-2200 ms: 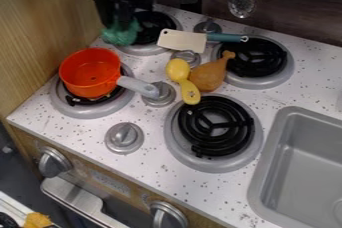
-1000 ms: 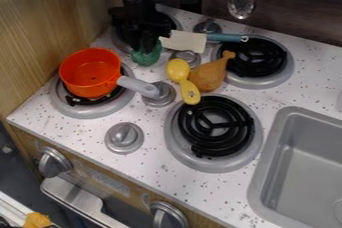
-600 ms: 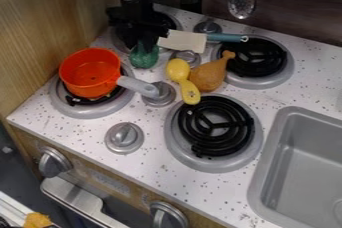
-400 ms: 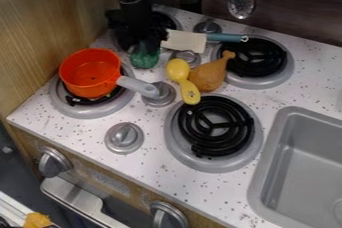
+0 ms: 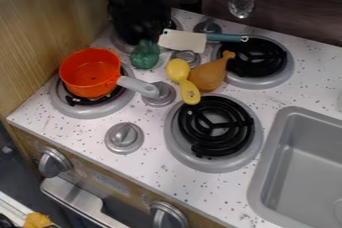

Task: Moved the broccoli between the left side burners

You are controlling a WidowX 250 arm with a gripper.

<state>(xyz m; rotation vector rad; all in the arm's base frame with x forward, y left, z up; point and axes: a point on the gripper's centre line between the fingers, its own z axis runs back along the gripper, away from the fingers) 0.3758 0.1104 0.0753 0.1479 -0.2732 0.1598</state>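
Broccoli (image 5: pixel 145 56) sits on the white speckled desk (image 5: pixel 157 167), at the near side of the back left burner (image 5: pixel 177 23) and behind the front left burner (image 5: pixel 85 110). The black tool (image 5: pixel 141 29) is just behind it, over the back burner; whether it is apart or together, I cannot tell. An orange pot (image 5: pixel 90 74) stands on the front left burner, its gray handle pointing at a knob (image 5: pixel 162 99). On the other side, a cleaver (image 5: pixel 184 41) lies with its teal handle over the back right burner (image 5: pixel 257 62); a yellow spoon (image 5: pixel 179 70) lies against a brown drumstick (image 5: pixel 208 77). Farther out are the front right burner (image 5: pixel 248 122) and a gray sink (image 5: pixel 266 157). Wood paneling (image 5: pixel 47 22) rises at left, and a slotted ladle (image 5: pixel 242 3) hangs before the dark wall (image 5: pixel 294 7).
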